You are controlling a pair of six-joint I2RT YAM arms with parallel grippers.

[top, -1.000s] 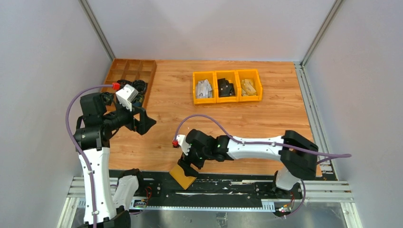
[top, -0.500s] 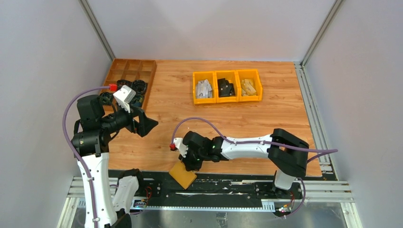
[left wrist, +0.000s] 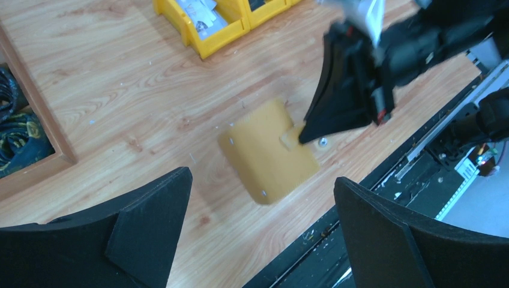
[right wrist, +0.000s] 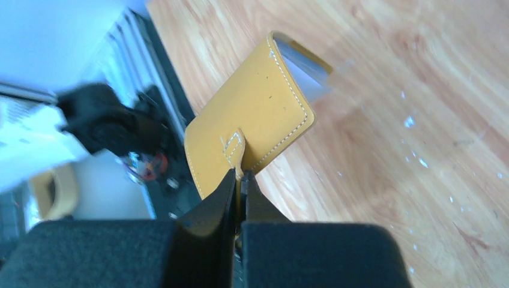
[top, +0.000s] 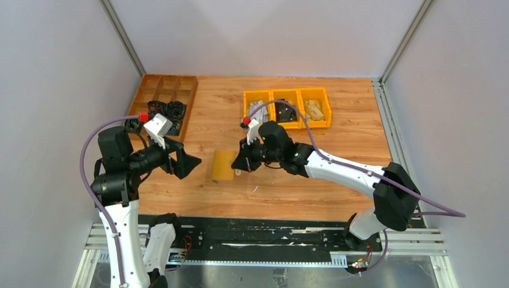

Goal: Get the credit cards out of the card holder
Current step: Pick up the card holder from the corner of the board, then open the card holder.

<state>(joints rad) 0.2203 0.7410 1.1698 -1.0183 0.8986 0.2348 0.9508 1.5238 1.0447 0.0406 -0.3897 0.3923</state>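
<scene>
1. My right arm reaches across the light wooden tabletop (top: 336, 150). The right gripper (top: 242, 167) has its black jaws pressed together on the small snap tab (right wrist: 234, 147) of the mustard-yellow leather-look folding card holder (top: 225, 165).
2. From the right wrist, the two black fingertips (right wrist: 231, 186) meet with only the tab's thin end pinched between them.
3. The card holder (right wrist: 249, 117) is folded closed near the middle of the table, between my two arms and well short of the bins. It hangs clear above the wood.
4. A grey-blue lining (right wrist: 306, 69) shows at the holder's open end. I cannot make out any credit card in it.
5. The left gripper (top: 183, 162) hovers to the left of the holder, jaws spread wide and gripping nothing. In its own wrist view the holder (left wrist: 268, 150) lies between and beyond its black fingers (left wrist: 150, 222).
6. Three bright yellow plastic bins (top: 287, 108) stand in a row at the far side, the left one holding pale grey flat pieces (top: 258, 111).
7. A brown wooden compartment tray (top: 165, 90) sits at the far left corner.
</scene>
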